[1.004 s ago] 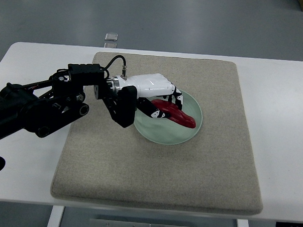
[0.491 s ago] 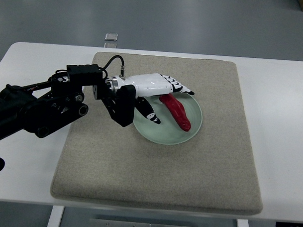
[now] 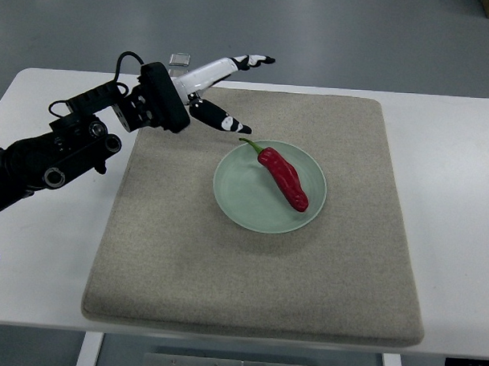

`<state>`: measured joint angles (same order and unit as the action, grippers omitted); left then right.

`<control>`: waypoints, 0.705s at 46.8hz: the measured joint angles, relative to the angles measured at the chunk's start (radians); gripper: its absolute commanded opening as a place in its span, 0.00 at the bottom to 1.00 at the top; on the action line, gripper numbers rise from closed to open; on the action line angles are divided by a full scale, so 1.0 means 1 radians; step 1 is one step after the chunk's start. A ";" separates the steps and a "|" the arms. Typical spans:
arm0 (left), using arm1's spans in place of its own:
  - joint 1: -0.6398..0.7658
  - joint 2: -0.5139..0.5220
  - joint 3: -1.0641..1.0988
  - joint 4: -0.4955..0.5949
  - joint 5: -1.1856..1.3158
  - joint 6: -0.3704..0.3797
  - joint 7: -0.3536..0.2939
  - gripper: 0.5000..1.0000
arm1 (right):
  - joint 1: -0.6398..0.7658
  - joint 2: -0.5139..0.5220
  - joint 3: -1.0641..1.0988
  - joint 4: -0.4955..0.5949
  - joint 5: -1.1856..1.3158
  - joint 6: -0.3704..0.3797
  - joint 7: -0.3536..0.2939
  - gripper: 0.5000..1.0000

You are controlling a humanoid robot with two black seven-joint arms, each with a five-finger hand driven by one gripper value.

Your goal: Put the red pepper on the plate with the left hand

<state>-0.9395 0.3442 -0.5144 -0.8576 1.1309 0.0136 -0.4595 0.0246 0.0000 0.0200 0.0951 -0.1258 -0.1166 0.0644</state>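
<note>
The red pepper [image 3: 283,177] lies on the plate [image 3: 242,201], stem near the rim, while the left hand [image 3: 218,90], fingers spread and empty, hovers just beside; a careless swing could nudge the plate.

Pepper [image 3: 283,178] on plate [image 3: 244,195], mat [image 3: 186,253] beneath

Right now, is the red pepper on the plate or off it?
On it. The red pepper lies across the plate, with the left hand open and clear.
</note>
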 measured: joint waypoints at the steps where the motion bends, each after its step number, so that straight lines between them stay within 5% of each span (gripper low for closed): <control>1: 0.000 0.000 0.000 0.013 -0.036 0.004 0.000 0.98 | 0.000 0.000 0.000 0.000 0.000 0.000 0.000 0.86; 18: -0.001 -0.011 0.002 0.195 -0.673 0.001 0.001 0.99 | 0.000 0.000 0.000 0.000 0.000 0.000 0.000 0.86; 33: 0.036 -0.015 -0.002 0.211 -1.030 -0.011 0.000 1.00 | 0.000 0.000 0.000 0.000 0.000 0.000 0.000 0.86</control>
<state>-0.9031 0.3287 -0.5165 -0.6463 0.1006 0.0025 -0.4591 0.0246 0.0000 0.0199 0.0951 -0.1258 -0.1166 0.0644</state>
